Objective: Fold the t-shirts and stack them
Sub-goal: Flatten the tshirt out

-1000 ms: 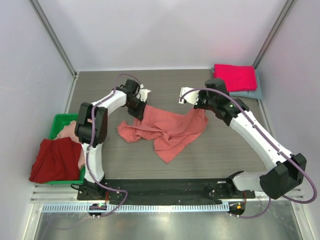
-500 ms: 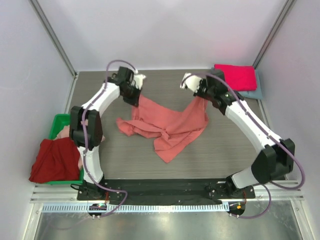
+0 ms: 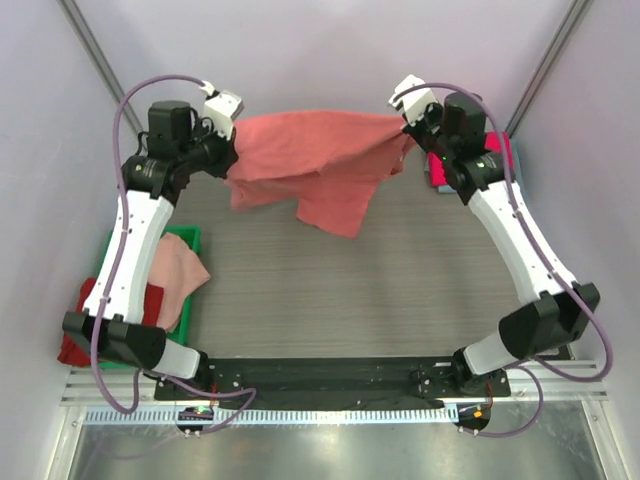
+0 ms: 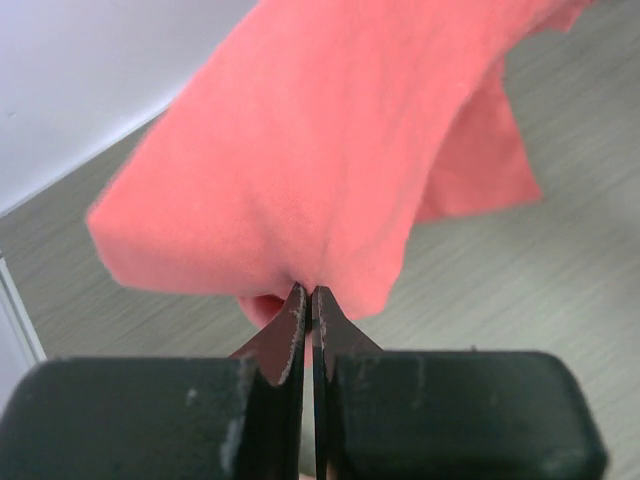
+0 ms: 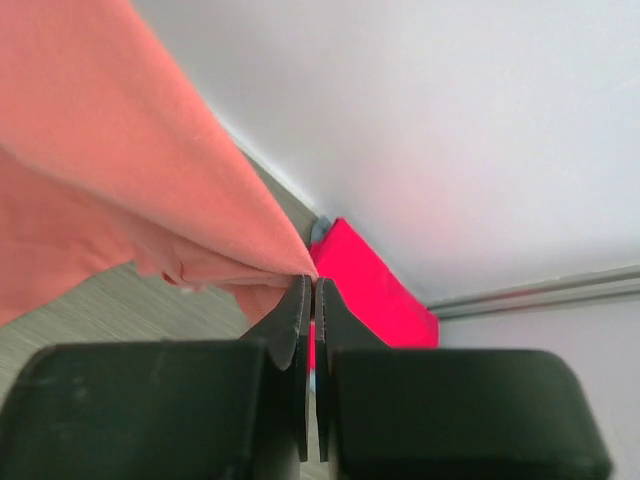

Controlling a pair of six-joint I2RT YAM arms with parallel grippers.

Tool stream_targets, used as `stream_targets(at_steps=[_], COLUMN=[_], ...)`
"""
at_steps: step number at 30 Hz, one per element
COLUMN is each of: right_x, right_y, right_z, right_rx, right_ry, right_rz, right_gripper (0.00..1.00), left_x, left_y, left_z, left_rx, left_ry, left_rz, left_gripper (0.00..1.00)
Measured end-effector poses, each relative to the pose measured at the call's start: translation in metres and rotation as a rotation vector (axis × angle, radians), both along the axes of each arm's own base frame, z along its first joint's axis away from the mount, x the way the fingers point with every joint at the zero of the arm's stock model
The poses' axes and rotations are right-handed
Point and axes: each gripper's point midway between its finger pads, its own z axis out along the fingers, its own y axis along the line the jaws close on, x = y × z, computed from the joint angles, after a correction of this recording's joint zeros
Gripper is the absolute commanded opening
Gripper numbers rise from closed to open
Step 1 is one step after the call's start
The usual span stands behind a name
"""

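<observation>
Two claws hold one salmon-coral t-shirt (image 3: 310, 160) stretched in the air between them, above the far part of the table (image 3: 350, 290). The cloth is plain and soft, taut along its upper edge, with loose folds and one corner hanging toward the middle. On the left side, the left claw (image 4: 308, 295) has its jaws pressed together on a pinch of the shirt's edge, its arm raised high and reaching far left. On the opposite edge, the right claw (image 5: 311, 285) is pinched on the cloth in the same way, its arm raised and extended far right. Behind the right arm, a folded magenta t-shirt (image 5: 372, 292) lies on a grey-blue t-shirt (image 3: 436, 178) at the table's far right corner. At the left, a pale pink t-shirt (image 3: 176, 275) drapes over the green bin (image 3: 190, 238), with a dark red t-shirt (image 3: 72, 345) beside it. One second earlier the salmon shirt lay crumpled on the table with the left claw low at its far edge and the right claw holding a corner up; it now hangs clear of the surface, spread wide.
</observation>
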Motion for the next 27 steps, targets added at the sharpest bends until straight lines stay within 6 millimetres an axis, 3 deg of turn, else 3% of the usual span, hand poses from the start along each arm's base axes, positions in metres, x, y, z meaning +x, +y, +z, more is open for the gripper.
stream_targets(at_steps=[4,7,9,10,13,15,17,20,21,24,25,27], right_x=[-0.040,-0.085,-0.107,-0.116,-0.125,-0.116,-0.098,-0.059,-0.048,-0.019,-0.014,-0.005], right_y=[0.004,-0.002,-0.007,-0.009,-0.012,-0.011,-0.009,-0.012,-0.015,-0.029,-0.036,-0.050], right_z=[0.052,0.102,0.123,0.131,0.126,0.099,0.055,-0.039,-0.071,-0.164,-0.187,-0.208], right_rx=[0.089,0.151,0.173,0.180,0.176,0.147,0.102,0.019,-0.003,-0.055,-0.071,-0.086], right_ry=[-0.091,-0.198,-0.252,-0.276,-0.281,-0.231,-0.136,0.074,0.149,0.364,0.425,0.489], right_rz=[0.062,0.092,0.102,0.105,0.105,0.100,0.092,0.061,0.047,-0.030,-0.060,-0.101], right_gripper=[0.01,0.01,0.01,0.01,0.01,0.01,0.01,0.01,0.07,0.51,0.53,0.54], left_x=[-0.033,-0.054,-0.061,-0.062,-0.056,-0.045,-0.031,-0.006,0.001,0.028,0.039,0.051], left_y=[0.004,0.005,0.003,0.002,-0.002,-0.007,-0.014,-0.025,-0.027,-0.034,-0.034,-0.032], left_z=[0.000,0.005,0.009,0.010,-0.005,-0.031,-0.066,-0.131,-0.150,-0.202,-0.214,-0.220], left_rx=[0.007,0.004,0.003,0.002,0.007,0.025,0.042,0.063,0.066,0.076,0.084,0.097], left_ry=[0.020,0.019,0.011,0.009,0.046,0.112,0.202,0.372,0.420,0.544,0.562,0.557], left_rz=[-0.016,-0.038,-0.057,-0.067,-0.089,-0.107,-0.124,-0.133,-0.130,-0.100,-0.074,-0.034], left_gripper=[0.00,0.00,0.00,0.00,0.02,0.04,0.04,0.09,0.11,0.29,0.31,0.34])
